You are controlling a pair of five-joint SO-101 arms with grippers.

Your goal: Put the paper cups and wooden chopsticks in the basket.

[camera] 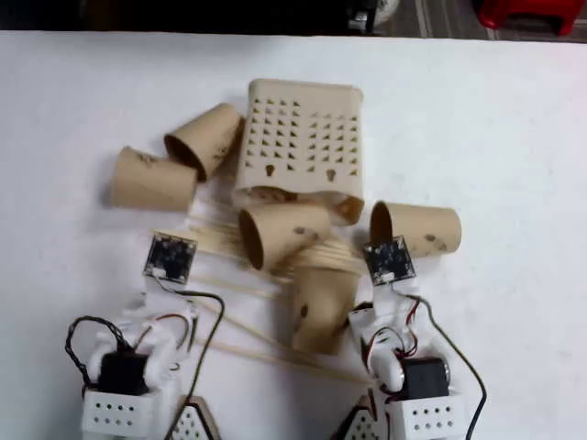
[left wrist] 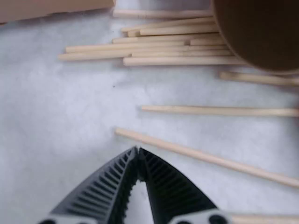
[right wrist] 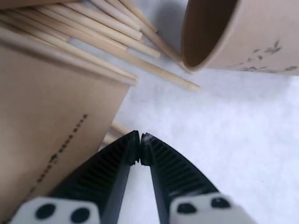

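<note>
Five paper cups [camera: 275, 240] are counted lying on their sides on the white desk [camera: 514, 119], all outside the basket [camera: 303, 137]. The far-left cup [camera: 154, 180] is set next to the upper-left cup [camera: 204, 139], which is just beside the basket's side. The middle cup [camera: 286, 227] is found just below the basket's mouth, the near cup [camera: 321, 307] between the two arms, and the right-hand cup [camera: 417, 227] off to the right.

One basket is seen, laid flat with its perforated face up (brown shapes at its mouth cannot be made out). The wooden chopsticks [camera: 220, 240] are scattered below the basket. A bundle is spread under the middle cup, its count not to be told, and at least three loose sticks are laid slantwise toward the right arm.

The left tool [left wrist: 138, 150] is pressed closed with nothing in it, over bare desk just short of a loose chopstick. The right tool [right wrist: 140, 136] is likewise closed and empty, just beside the near cup's wall, with the right-hand cup's open mouth beyond.
</note>
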